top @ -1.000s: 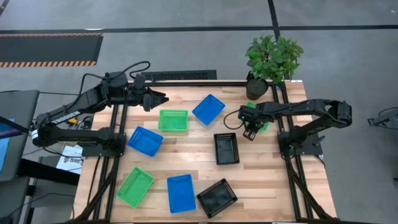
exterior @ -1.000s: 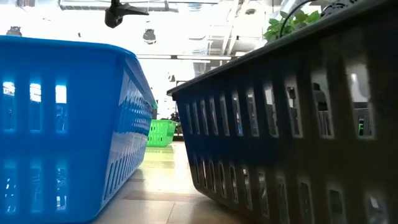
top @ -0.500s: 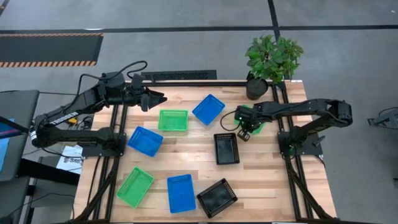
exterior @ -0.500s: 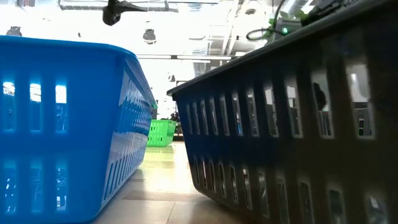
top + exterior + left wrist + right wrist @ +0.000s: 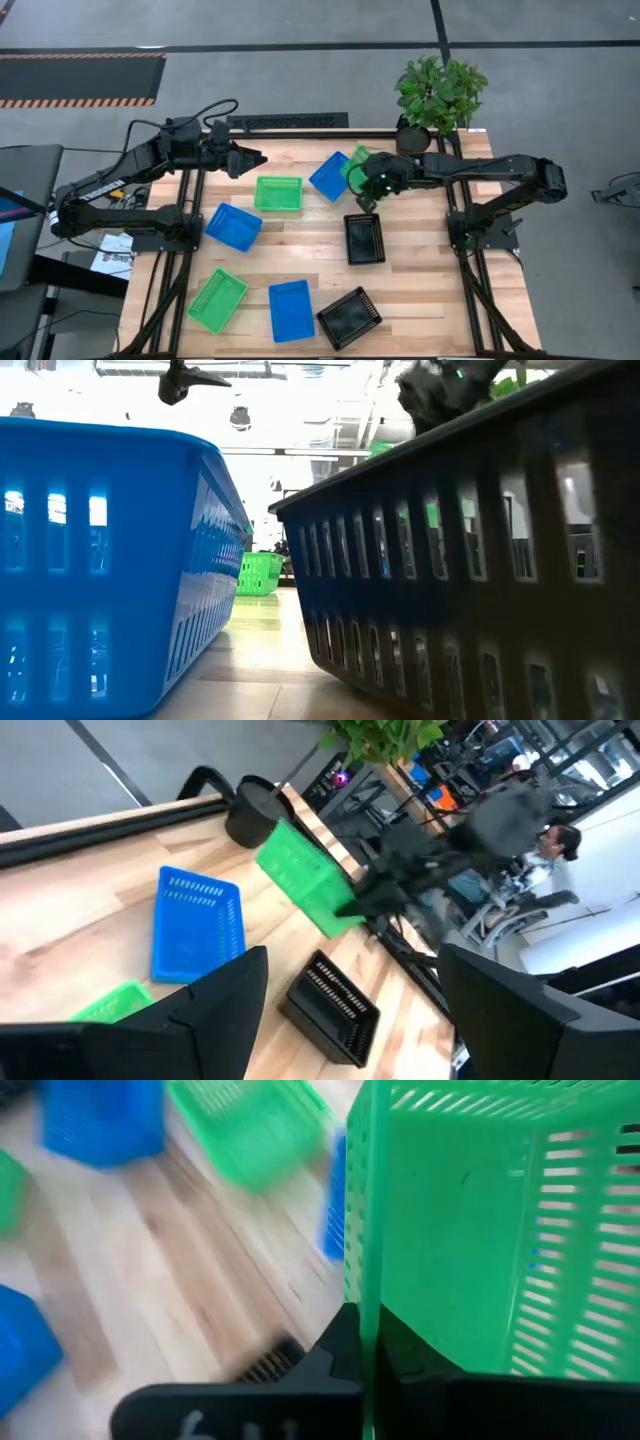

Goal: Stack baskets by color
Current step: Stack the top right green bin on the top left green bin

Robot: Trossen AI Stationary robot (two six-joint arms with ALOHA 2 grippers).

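Note:
My right gripper (image 5: pixel 372 186) is shut on a bright green basket (image 5: pixel 356 168), which hangs above the far middle of the table, beside a blue basket (image 5: pixel 334 176). A second green basket (image 5: pixel 278 193) lies left of that one. Two more blue baskets (image 5: pixel 233 226) (image 5: pixel 291 309), a third green one (image 5: pixel 217 300) and two black baskets (image 5: pixel 364 238) (image 5: pixel 348 317) rest flat on the wood. My left gripper (image 5: pixel 256 158) hovers open above the far left of the table, with nothing between its fingers. My right gripper pinches one side wall of the green basket at its rim (image 5: pixel 364 1295), with one finger (image 5: pixel 330 1360) on either face of the wall. The basket (image 5: pixel 300 880) is lifted clear of the table and tilted steeply, with its perforated wall turned sideways.
A potted plant (image 5: pixel 438 92) stands at the far right corner, just behind my right arm. In the low view a blue basket (image 5: pixel 100 560) and a black basket (image 5: pixel 480 560) fill the foreground. Bare wood shows in the middle of the table (image 5: pixel 300 245).
My right gripper has risen from the table near the plant pot and gone toward the table's left and far edge, tipping up as it went. The green basket it holds has come up off the wood with it, now tilted and clear beside the blue basket.

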